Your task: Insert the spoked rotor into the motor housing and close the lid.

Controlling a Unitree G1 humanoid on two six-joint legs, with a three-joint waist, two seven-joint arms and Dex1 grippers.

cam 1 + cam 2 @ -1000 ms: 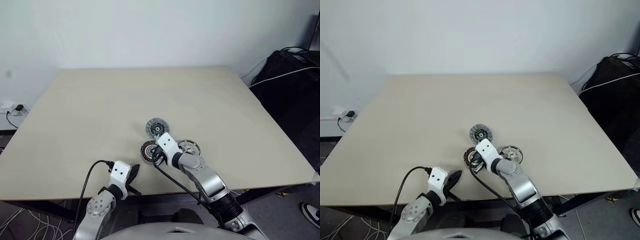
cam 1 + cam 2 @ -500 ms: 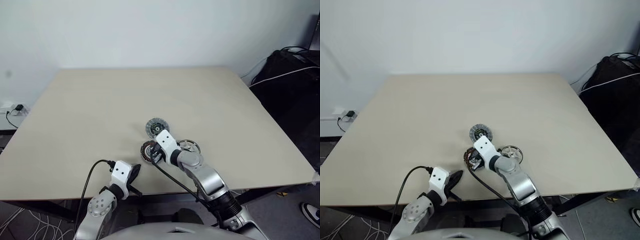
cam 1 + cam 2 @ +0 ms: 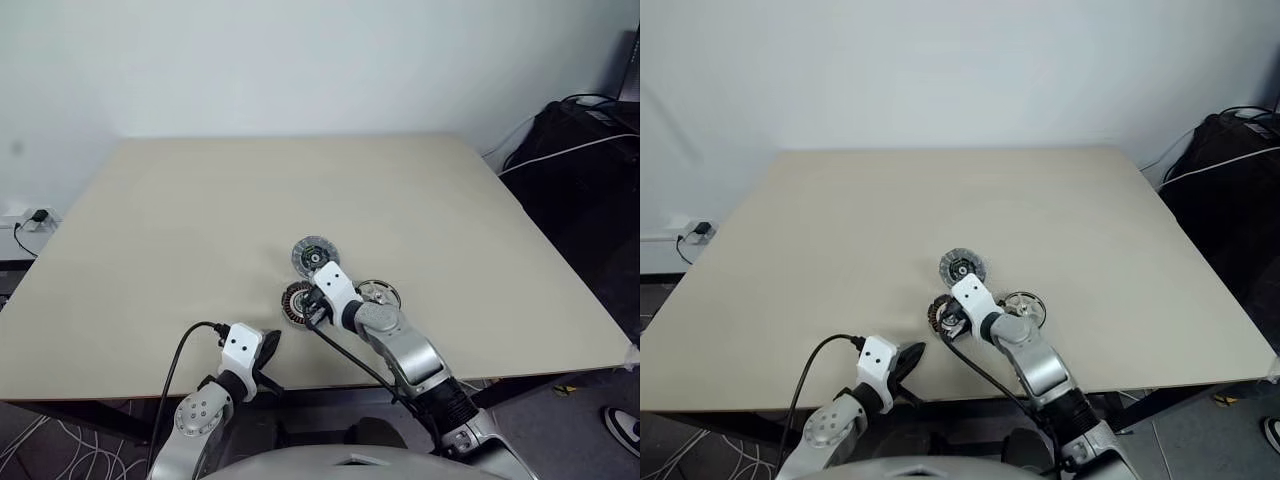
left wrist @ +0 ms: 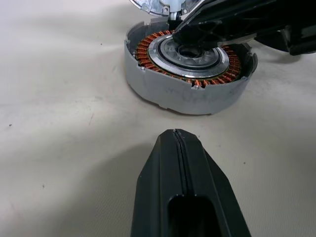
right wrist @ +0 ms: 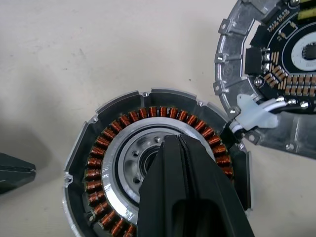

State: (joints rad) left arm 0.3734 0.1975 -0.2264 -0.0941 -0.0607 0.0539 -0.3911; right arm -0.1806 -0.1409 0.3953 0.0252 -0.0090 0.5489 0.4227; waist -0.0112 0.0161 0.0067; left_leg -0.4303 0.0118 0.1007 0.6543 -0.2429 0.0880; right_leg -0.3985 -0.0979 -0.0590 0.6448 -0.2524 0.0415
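Observation:
The motor housing [image 3: 295, 299] lies near the table's front edge, with copper windings [image 5: 111, 148] around a silver centre. My right gripper [image 3: 314, 308] is shut, and its tip [image 5: 173, 139] hovers over or rests on that centre; I cannot tell which. The left wrist view shows the right gripper's fingers [image 4: 217, 22] reaching over the housing [image 4: 173, 96]. Just behind the housing lies the lid [image 3: 314, 255], a white cable joining its circuit-board face [image 5: 281, 64] to the housing. The spoked rotor [image 3: 379, 293] lies to the housing's right. My left gripper [image 3: 267, 345] is shut and empty [image 4: 175, 132], short of the housing.
The beige table [image 3: 200, 220] stretches wide behind and to the left of the parts. Its front edge [image 3: 120, 385] runs just below my left gripper. A dark bag with white cables [image 3: 590, 170] sits off the table's right side.

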